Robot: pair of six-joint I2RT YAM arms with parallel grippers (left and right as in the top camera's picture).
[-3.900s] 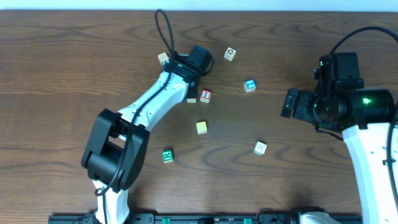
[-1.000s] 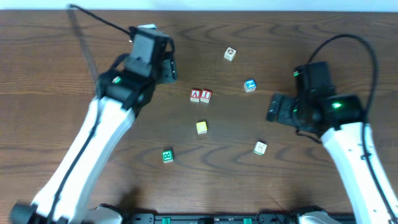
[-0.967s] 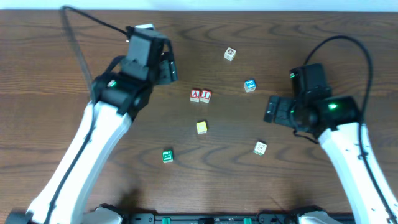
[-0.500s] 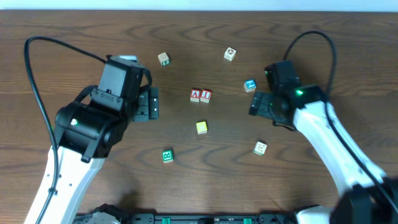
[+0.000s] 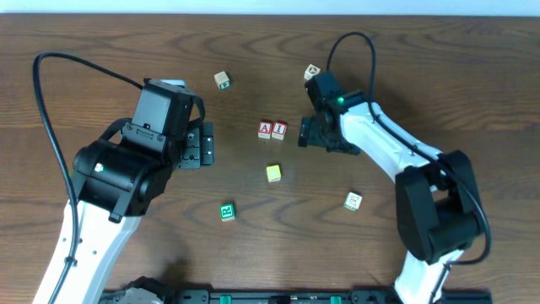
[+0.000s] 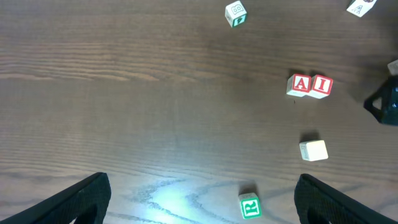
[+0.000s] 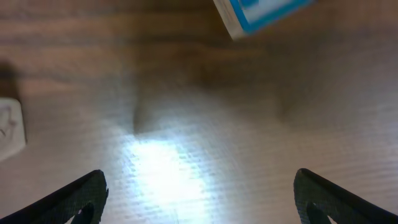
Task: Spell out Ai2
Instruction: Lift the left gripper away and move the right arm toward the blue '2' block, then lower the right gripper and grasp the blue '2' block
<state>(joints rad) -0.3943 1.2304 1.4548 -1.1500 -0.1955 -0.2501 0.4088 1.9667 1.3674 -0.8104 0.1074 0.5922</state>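
Red-lettered blocks A (image 5: 265, 130) and I (image 5: 279, 130) sit touching side by side mid-table, also seen as A (image 6: 301, 84) and I (image 6: 321, 85) in the left wrist view. My right gripper (image 5: 319, 138) hovers just right of them, open and empty (image 7: 199, 202). A blue-faced block (image 7: 261, 15) lies beyond its fingertips; its character cannot be read. In the overhead view the right arm hides this block. My left gripper (image 5: 200, 145) is open and empty (image 6: 202, 205), well left of the pair.
Loose blocks lie around: a yellow one (image 5: 273, 173), a green R (image 5: 227, 211), pale ones at the back (image 5: 222, 79) (image 5: 311, 72) and at the front right (image 5: 353, 201). A pale block edge (image 7: 9, 130) shows left of the right gripper.
My right arm has swung left across the table, now covering the spot where the blue block lay. My left arm pulled back from the A and I pair and its jaws widened.
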